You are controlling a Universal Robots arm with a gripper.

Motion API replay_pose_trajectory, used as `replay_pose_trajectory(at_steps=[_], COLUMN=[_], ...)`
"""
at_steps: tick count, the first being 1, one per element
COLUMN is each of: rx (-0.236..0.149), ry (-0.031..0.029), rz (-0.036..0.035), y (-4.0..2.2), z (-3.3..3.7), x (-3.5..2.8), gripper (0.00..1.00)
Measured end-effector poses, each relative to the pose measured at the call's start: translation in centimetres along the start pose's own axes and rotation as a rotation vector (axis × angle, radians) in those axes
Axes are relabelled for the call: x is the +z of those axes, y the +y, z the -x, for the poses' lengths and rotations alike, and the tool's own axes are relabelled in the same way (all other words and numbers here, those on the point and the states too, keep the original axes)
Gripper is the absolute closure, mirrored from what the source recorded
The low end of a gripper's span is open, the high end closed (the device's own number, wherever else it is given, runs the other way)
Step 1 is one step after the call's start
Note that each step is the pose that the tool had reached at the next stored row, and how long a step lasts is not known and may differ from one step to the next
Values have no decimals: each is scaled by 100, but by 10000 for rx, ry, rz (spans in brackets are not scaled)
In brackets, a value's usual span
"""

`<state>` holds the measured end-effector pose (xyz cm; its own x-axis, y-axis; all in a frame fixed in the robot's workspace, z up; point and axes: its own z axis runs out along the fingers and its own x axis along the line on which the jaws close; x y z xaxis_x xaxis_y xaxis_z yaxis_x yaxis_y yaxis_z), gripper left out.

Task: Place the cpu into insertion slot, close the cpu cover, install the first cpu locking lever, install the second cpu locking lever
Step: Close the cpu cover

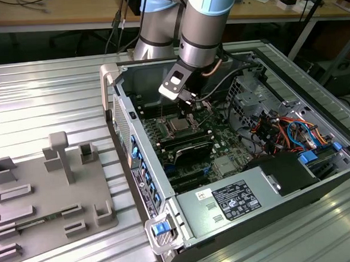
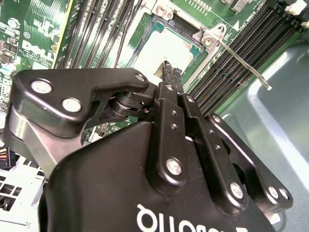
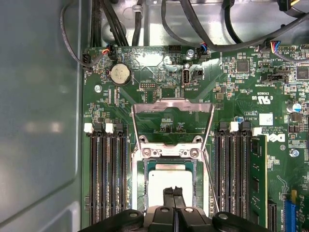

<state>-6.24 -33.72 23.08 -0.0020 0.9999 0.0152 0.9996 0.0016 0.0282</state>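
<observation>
Gripper [image 3: 173, 192] hovers just above the cpu [image 3: 169, 180], fingers pinched together and empty (a narrow tip clears the frame); cpu lies seated in the insertion slot [image 3: 141, 183], cpu cover [image 3: 172, 104] raised open.

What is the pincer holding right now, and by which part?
Nothing: the pincer is shut and empty, poised above the cpu.

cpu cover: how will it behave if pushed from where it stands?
It likely swings rather than slides: the cpu cover stands open, hinged along one edge. It is probably light and slightly bendy, a thin frame with a big cut-out. Once tipped, it may drop onto the cpu.
</observation>
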Motion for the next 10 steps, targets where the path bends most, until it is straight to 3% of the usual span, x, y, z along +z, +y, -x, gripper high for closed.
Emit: replay_pose_trajectory(at_steps=[10], rx=[0], ry=[4], rz=[0], y=[2], z=[-1], x=[-41], gripper=[89])
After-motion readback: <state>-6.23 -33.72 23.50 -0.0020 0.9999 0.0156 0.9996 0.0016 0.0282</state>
